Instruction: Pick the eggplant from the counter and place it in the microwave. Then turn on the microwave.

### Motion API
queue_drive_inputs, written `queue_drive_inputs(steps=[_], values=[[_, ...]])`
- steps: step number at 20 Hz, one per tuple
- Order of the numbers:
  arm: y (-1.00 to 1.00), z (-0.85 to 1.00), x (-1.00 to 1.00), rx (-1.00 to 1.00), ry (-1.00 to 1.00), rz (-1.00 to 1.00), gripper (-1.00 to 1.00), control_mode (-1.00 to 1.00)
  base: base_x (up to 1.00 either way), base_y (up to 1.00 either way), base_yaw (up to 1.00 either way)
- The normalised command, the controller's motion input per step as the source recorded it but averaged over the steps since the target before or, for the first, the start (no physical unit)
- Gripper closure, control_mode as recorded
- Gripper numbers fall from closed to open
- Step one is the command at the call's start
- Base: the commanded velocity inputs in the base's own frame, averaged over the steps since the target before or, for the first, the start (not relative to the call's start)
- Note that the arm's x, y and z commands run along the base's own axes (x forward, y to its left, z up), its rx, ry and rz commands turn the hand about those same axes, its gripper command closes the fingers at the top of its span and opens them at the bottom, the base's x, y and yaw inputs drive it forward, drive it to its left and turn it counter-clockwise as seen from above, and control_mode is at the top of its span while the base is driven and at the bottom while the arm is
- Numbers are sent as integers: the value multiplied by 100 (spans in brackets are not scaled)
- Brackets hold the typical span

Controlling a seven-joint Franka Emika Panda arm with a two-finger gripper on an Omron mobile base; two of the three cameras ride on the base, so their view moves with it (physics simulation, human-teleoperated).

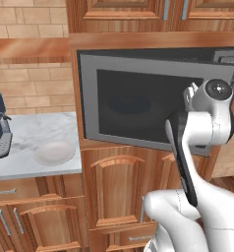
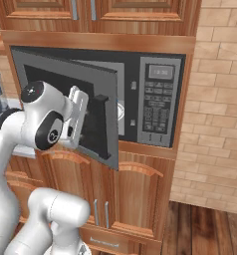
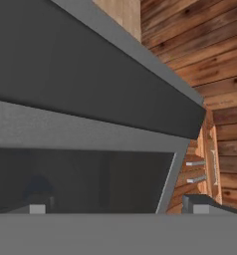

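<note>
While the microwave door hangs half open, the gripper sits at its edge, fingers spread wide. Can't spot the eggplant; white plate on the counter.

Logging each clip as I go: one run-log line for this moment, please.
microwave: door partly open | tool: at door's free edge, grip unclear | white plate: on counter

White arm raised, elbow bent, end effector fingers spread
</note>
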Motion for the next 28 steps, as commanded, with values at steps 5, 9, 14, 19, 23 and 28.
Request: queue_drive_inputs(steps=[5,9,14,19,23,28], values=[[-21,0,43,3,-6,0,-100,-100,0,0,0],[-17,1,40,3,-11,0,-100,-100,0,0,0],[-14,0,41,3,-12,0,-100,-100,0,0,0],[-11,0,40,3,-11,0,-100,-100,0,0,0],[-9,0,37,2,-8,0,-100,-100,0,0,0],[-9,3,29,0,-4,0,-100,-100,0,0,0]])
